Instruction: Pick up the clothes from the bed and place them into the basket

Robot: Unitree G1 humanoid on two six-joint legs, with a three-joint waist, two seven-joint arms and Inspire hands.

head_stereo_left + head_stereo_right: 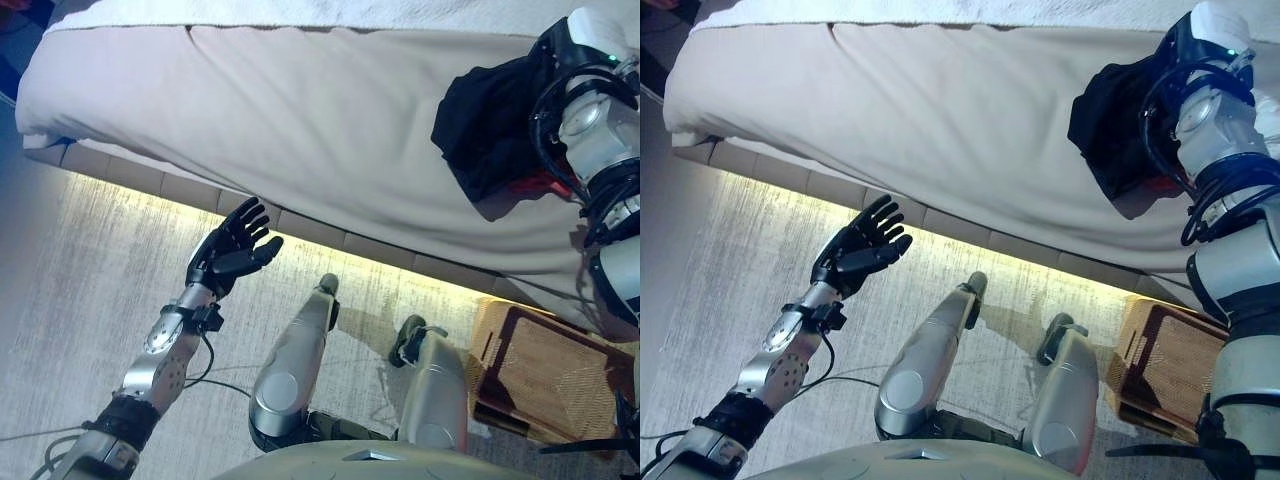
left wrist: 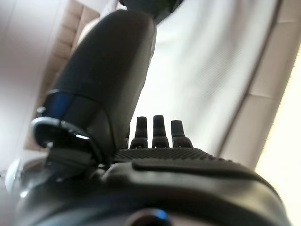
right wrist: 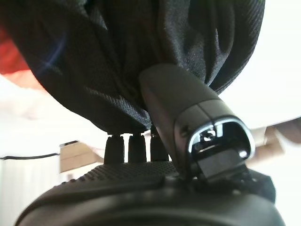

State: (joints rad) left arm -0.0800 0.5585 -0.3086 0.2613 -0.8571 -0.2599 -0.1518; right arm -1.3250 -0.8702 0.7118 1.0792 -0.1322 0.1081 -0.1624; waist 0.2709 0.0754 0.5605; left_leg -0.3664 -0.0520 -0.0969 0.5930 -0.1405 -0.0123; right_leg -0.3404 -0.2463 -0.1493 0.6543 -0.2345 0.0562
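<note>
The right hand (image 3: 160, 141) grips the black garment (image 1: 490, 130) above the bed (image 1: 300, 110). The left hand (image 1: 232, 250) holds nothing, fingers spread.

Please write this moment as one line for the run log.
right hand: shut on black cloth garment, above beige bed | left hand: open, idle above floor | brown wicker basket: on floor, at robot's right

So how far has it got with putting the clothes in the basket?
About midway, it seems. The right hand has its thumb and fingers pinched on a black garment, held up above the bed. The wicker basket stands on the floor below it; no clothes show in the visible part. Left to do: carry the garment over and drop it in. The left hand is open and empty.
</note>
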